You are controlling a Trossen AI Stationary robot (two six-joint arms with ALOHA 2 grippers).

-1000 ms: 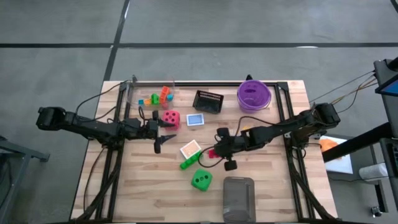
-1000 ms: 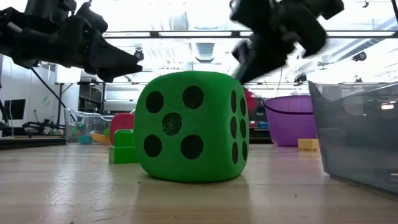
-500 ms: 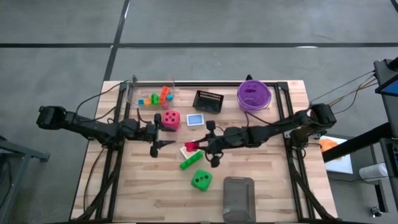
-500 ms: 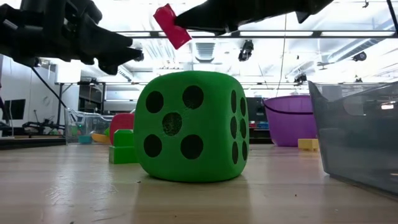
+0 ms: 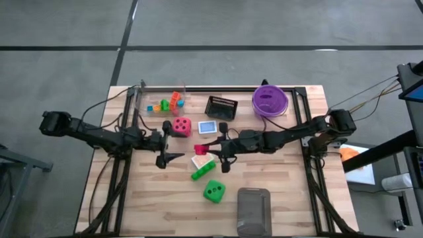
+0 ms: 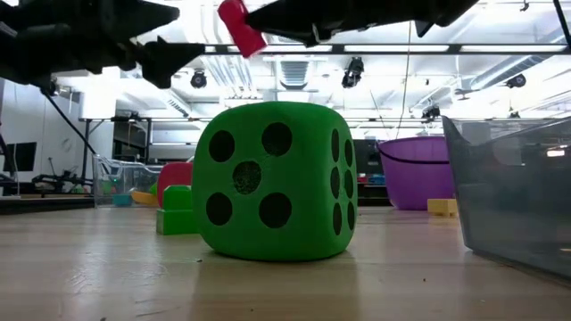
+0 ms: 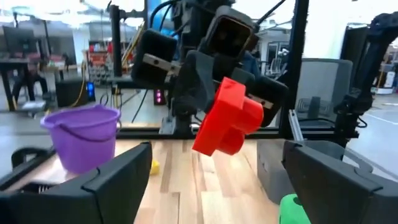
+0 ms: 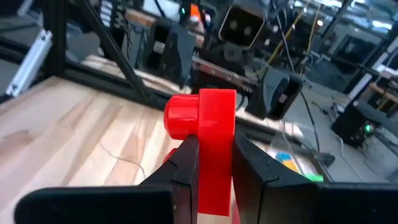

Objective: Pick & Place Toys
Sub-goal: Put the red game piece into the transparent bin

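A glossy red plastic brick (image 8: 208,140) with a round stud is pinched between the closed fingers of the right gripper (image 5: 206,151), held in the air above the middle of the pale planked table (image 5: 291,198). The right arm reaches flat across toward the left gripper (image 5: 173,145), whose fingers gape wide and hold nothing, just left of the brick. A matte green die (image 6: 272,180) with black dots sits nearer.

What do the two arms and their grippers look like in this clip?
Both arms are dark, near-black, slender and jointed, with thin black cables trailing from their bases. The left gripper ends in two tapered black fingers with flat angular faces. The right gripper has the same black fingers and a boxy wrist block carrying a camera housing, seen in the left wrist view. No markings are legible.
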